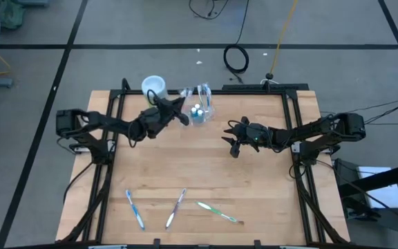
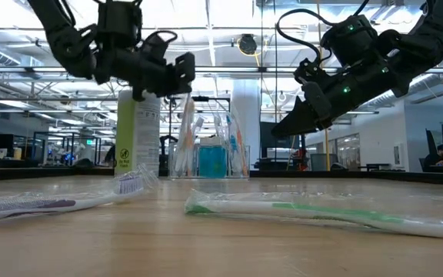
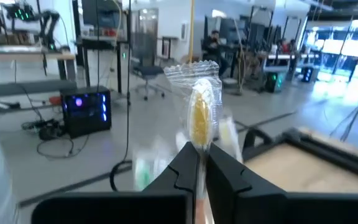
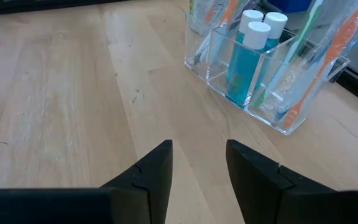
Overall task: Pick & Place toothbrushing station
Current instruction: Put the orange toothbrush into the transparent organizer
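The toothbrushing station [image 1: 200,108], a clear compartmented holder, stands at the far edge of the table [image 1: 206,187], just beside a green canister with a white lid [image 1: 154,86]. White-capped bottles [image 4: 252,53] and wrapped toothbrushes are seen upright in its compartments.

The left gripper [image 1: 182,116] is held just above and beside the station, its jaws closed on a wrapped item [image 3: 199,112] in clear plastic, apparently a packaged toothbrush. The step in hand is judged to be the placing of this item into the station; whether it is already inside a compartment cannot be told. The next move is judged to call for the item to be released and the gripper backed away without the light holder being tipped.

The right gripper [image 1: 232,137] is held above the table, near the station but apart from it, jaws parted and empty, pointed toward it.

Three loose toothbrushes [image 1: 177,207] lie at the near edge, well apart from both grippers.
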